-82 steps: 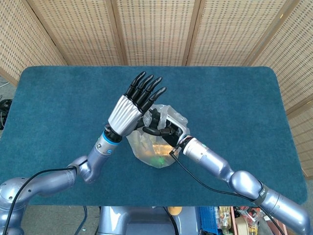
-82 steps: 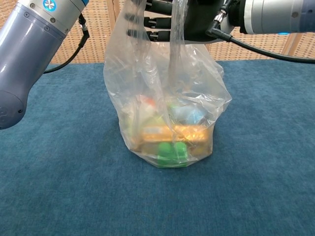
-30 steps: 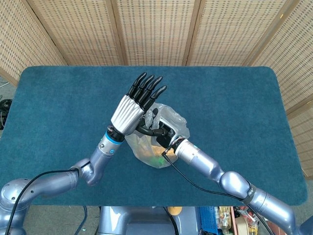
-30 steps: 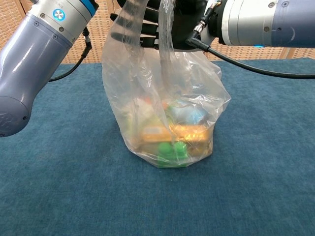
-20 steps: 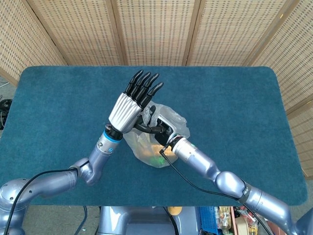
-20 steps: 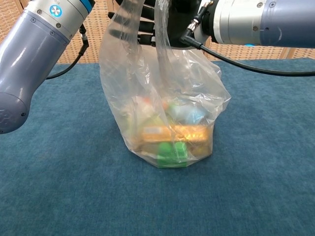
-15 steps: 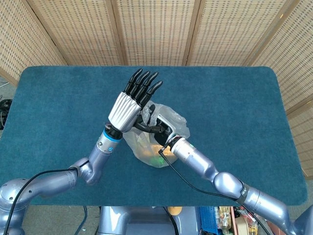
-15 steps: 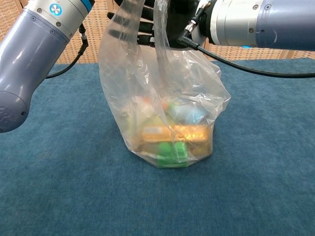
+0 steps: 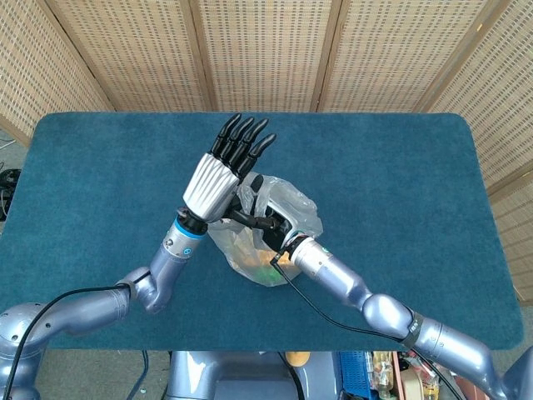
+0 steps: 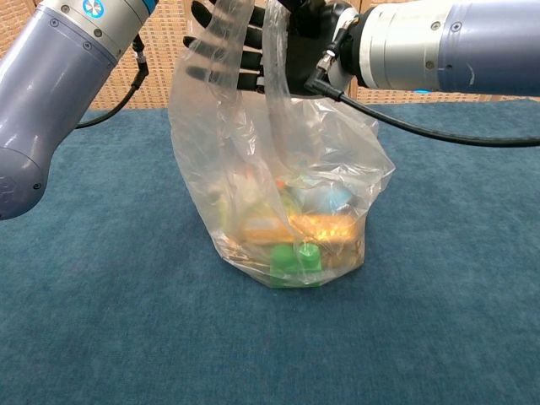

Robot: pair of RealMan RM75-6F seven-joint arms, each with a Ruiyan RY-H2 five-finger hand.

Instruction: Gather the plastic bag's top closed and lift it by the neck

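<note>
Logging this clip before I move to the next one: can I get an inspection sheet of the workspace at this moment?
Surface: blue carpeted table, bag resting on it.
Job's things: clear plastic bag upright, top partly gathered; green, orange and pale blue items inside.
Clutter: nothing seen.
Hands: right hand at the bag's neck, not closed on it; left hand flat against the bag's top, fingers straight.
Cables: black cable along the right forearm; another by the left arm.
Surroundings: woven cane screen behind the table.
</note>
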